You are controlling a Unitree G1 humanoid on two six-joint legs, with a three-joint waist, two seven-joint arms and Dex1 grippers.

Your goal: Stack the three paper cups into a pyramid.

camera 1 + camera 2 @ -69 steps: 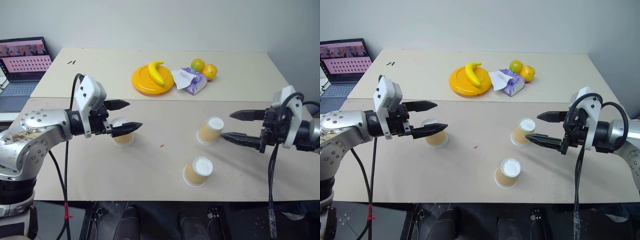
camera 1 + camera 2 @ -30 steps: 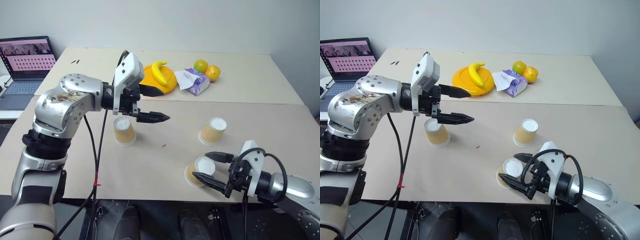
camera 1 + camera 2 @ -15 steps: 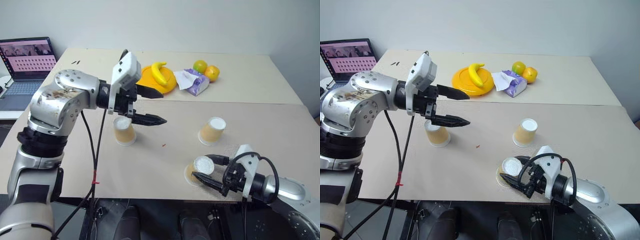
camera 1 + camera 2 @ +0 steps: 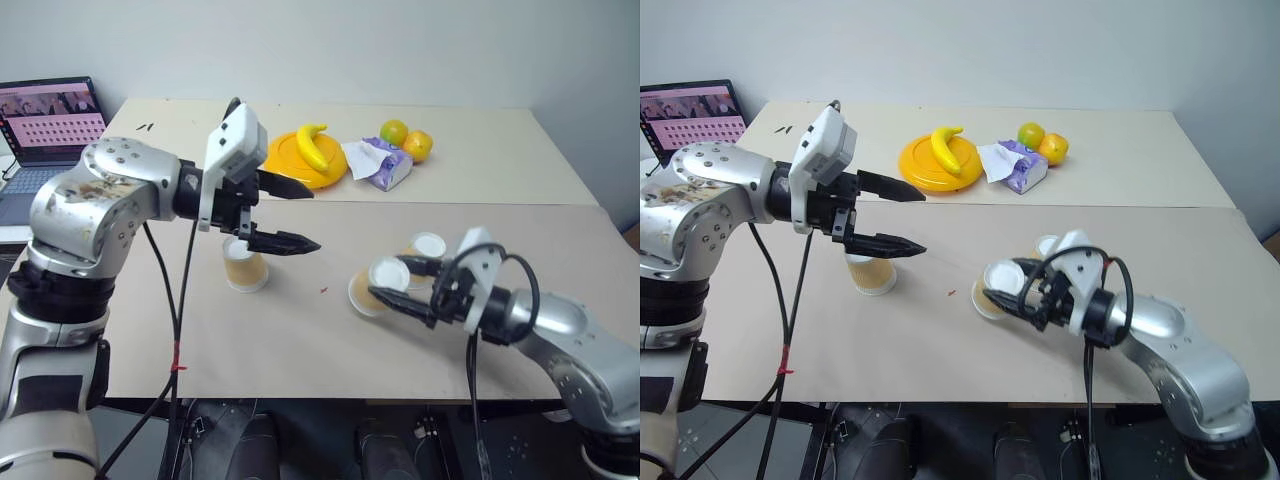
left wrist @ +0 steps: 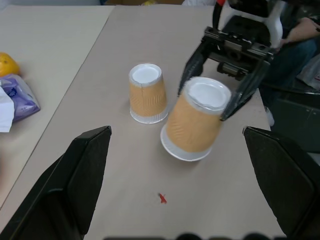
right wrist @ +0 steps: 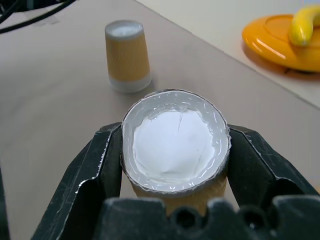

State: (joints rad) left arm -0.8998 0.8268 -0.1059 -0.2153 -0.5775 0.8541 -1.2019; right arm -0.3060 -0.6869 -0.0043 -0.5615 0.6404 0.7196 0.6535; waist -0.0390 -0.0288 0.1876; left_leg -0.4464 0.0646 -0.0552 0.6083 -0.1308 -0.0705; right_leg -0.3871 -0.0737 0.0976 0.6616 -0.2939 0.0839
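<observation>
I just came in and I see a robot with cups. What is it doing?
The robot is building a cup pyramid. Its right gripper is squeezing one upside-down paper cup and holding it tilted just above the table. A second cup stands upside down right beside it. The third cup stands upside down further off, under the open left gripper. No cups are stacked yet.

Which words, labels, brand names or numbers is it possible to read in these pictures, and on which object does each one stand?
No text can be read.
Laptop screen: rows of small marks, too small to read.
Far table: a short dark mark near its left corner, too small to tell.
Purple tissue pack: print too blurred to read.
Paper cups, such as the held cup: no print.
Yellow plate: no print.
</observation>
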